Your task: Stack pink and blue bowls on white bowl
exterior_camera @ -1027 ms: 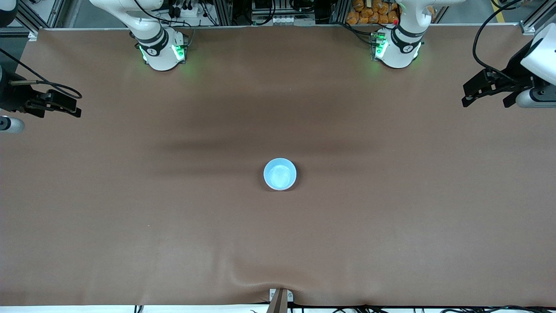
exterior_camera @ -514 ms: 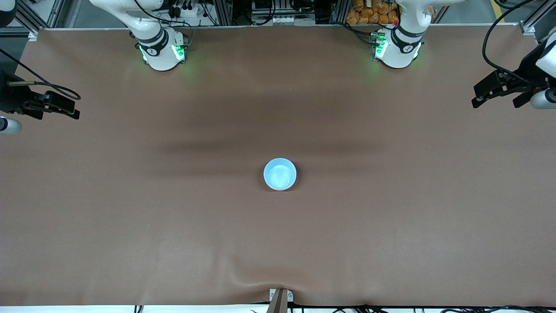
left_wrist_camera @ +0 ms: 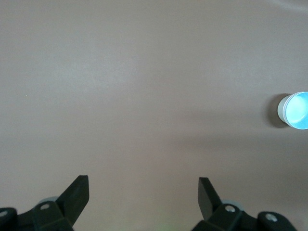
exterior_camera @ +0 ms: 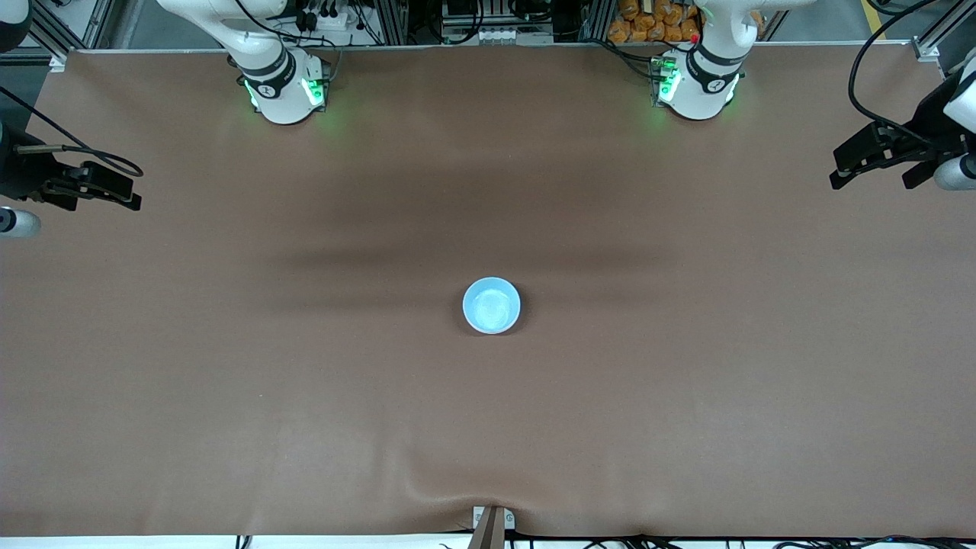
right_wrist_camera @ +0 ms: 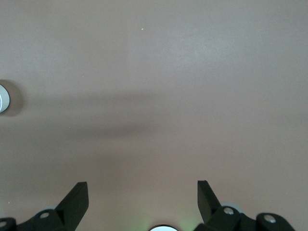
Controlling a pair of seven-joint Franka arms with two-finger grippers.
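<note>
A light blue bowl (exterior_camera: 492,305) stands upright at the middle of the table. At the edge of the left wrist view the blue bowl (left_wrist_camera: 296,110) shows a pale outer wall under its blue inside. I cannot tell whether that wall belongs to another bowl. No pink bowl and no white bowl can be made out as separate things. My left gripper (exterior_camera: 871,181) hangs open and empty over the left arm's end of the table, far from the bowl. My right gripper (exterior_camera: 126,194) hangs open and empty over the right arm's end. Only bare table lies between the left gripper's (left_wrist_camera: 143,185) fingers and between the right gripper's (right_wrist_camera: 143,190).
Brown cloth (exterior_camera: 686,396) covers the whole table. A fold in it rises by a small clamp (exterior_camera: 492,518) at the front edge. Both arm bases (exterior_camera: 286,91) glow green along the back edge. Only a sliver of the bowl (right_wrist_camera: 2,98) shows in the right wrist view.
The left gripper has drawn back toward its end of the table. The right gripper has hardly moved. The bowl has not moved.
</note>
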